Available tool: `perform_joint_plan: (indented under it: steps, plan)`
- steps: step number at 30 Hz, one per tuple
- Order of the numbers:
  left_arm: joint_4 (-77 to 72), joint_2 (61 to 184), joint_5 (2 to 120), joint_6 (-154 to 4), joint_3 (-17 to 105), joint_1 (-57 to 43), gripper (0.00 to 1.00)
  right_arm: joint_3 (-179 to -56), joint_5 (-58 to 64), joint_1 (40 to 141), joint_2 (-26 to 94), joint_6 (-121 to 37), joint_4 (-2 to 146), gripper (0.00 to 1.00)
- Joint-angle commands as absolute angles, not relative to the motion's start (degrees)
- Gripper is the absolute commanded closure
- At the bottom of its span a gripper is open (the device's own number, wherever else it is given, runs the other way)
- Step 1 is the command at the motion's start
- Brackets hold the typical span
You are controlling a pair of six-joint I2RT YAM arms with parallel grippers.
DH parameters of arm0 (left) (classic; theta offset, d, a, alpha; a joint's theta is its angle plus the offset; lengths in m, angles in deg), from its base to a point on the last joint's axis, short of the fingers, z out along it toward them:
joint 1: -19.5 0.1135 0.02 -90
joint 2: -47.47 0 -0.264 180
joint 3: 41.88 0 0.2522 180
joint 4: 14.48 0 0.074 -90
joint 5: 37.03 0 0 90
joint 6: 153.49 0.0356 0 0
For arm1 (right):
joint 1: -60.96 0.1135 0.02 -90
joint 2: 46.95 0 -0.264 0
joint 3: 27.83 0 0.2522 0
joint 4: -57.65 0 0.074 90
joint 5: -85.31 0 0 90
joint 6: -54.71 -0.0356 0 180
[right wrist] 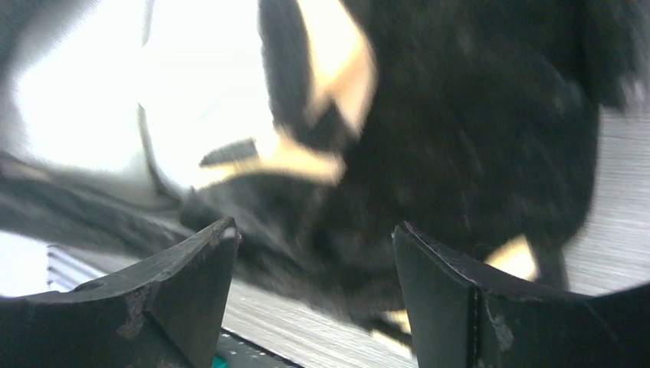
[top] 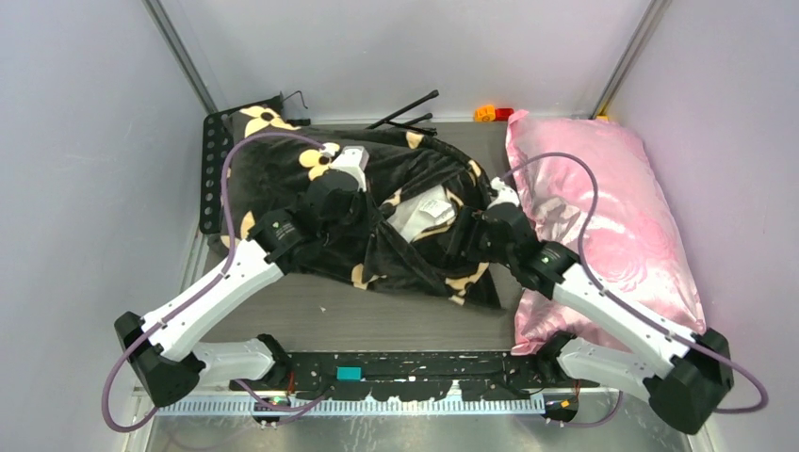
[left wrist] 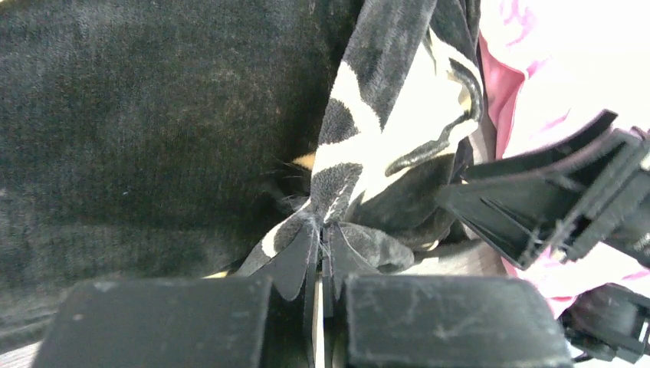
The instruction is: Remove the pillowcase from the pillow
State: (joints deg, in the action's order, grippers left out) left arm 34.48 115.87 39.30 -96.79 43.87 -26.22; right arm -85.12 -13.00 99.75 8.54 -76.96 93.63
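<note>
The black plush pillowcase (top: pixel 415 165) with tan flower motifs lies crumpled across the middle of the table. The white pillow (top: pixel 424 209) peeks out of its opening, between the two grippers. My left gripper (top: pixel 377 212) is at the opening's left side; in the left wrist view it (left wrist: pixel 327 230) is shut on a pinched fold of the pillowcase (left wrist: pixel 153 115). My right gripper (top: pixel 462 240) is at the opening's right side. In the right wrist view it (right wrist: pixel 310 245) is open and holds nothing, with the pillowcase (right wrist: pixel 460 115) and a bright patch of the pillow (right wrist: pixel 84 84) just beyond its fingertips.
A shiny pink satin pillow (top: pixel 603 207) lies along the right side, touching the right arm. Black rods (top: pixel 410 108) and small orange and red blocks (top: pixel 495 114) sit at the back wall. A perforated black plate (top: pixel 215 160) stands at the left, a black rail (top: pixel 415 367) at the front.
</note>
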Motion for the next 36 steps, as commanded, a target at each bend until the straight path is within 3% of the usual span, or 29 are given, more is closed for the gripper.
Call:
perform_joint_plan:
  steps: [1,3,11,15,20,25,28,32,33,36]
  plan:
    - [35.09,114.09,41.4,-98.44,40.31,-25.21,1.0,-91.44,-3.29,100.32,15.17,-81.0,85.03,0.22]
    - [34.99,113.38,41.75,-98.41,39.16,-25.07,1.0,-93.12,-3.84,101.1,18.62,-81.91,84.69,0.22]
    - [37.01,113.31,42.72,-97.32,39.37,-24.98,1.0,-97.89,-30.47,102.24,21.43,-91.61,103.54,0.23]
    - [38.43,113.53,40.99,-96.08,39.71,-24.99,1.0,-89.37,-33.12,102.18,13.73,-92.49,103.5,0.47]
    - [41.12,116.1,40.02,-94.57,41.07,-24.97,1.0,-78.89,-35.32,102.16,5.56,-90.57,105.14,0.7]
    - [46.02,120.02,35.51,-93.94,42.14,-24.98,1.0,-74.61,-34.41,102.1,3.08,-90.31,106.59,0.74]
    - [51.36,124.45,31.29,-92.71,44.7,-25.0,1.0,-74.57,-30.5,102.11,3.4,-86.33,104.47,0.85]
    - [53.79,127.28,30.09,-92.03,46.33,-25.06,1.0,-77.75,-26.01,102.13,5.11,-81.45,103.51,0.89]
    - [53.82,127.09,31.75,-91.69,46.78,-25.17,0.98,-78.58,-24.67,102.16,5.32,-80.04,103.34,0.89]
    - [54.66,125.73,37.23,-88.25,50.2,-29.73,0.71,-79.83,-19.35,102.17,4.6,-75.63,101.16,0.87]
